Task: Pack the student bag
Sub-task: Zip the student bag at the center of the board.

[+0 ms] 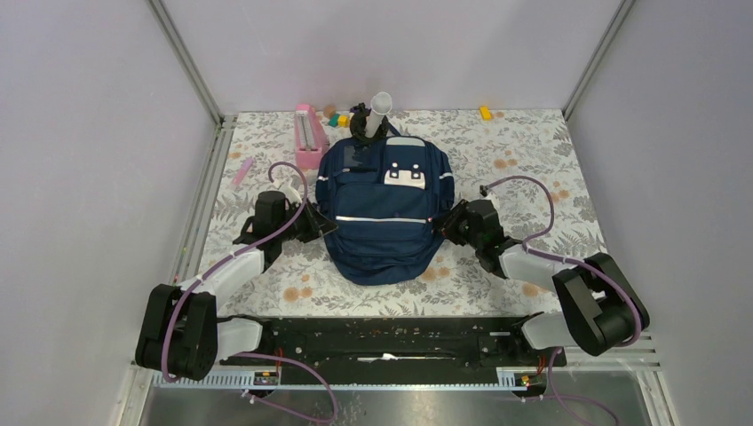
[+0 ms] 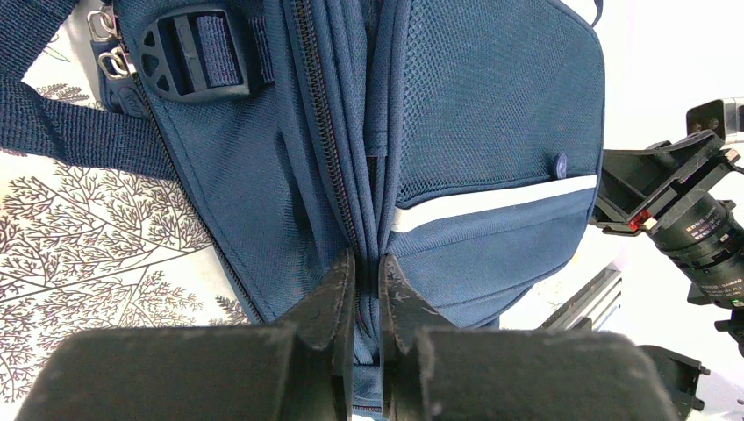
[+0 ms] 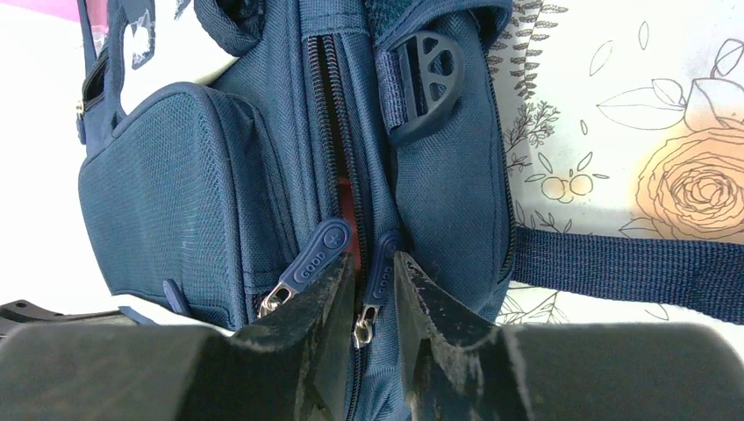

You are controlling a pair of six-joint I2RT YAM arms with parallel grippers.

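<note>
I see the student bag (image 1: 382,209) lying flat, front up, in the middle of the floral table (image 1: 524,151) between my two arms. My left gripper (image 2: 367,281) is pinched on a fold of its side seam. My right gripper (image 3: 373,281) is still part open at a zipper pull (image 3: 383,259), and the second pull (image 3: 320,250) beside it reads "good".

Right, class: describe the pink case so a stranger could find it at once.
Start at the navy backpack in the middle of the floral table. At its far left corner lies a long pink case. It is far larger than the small coloured blocks beside it.
</note>
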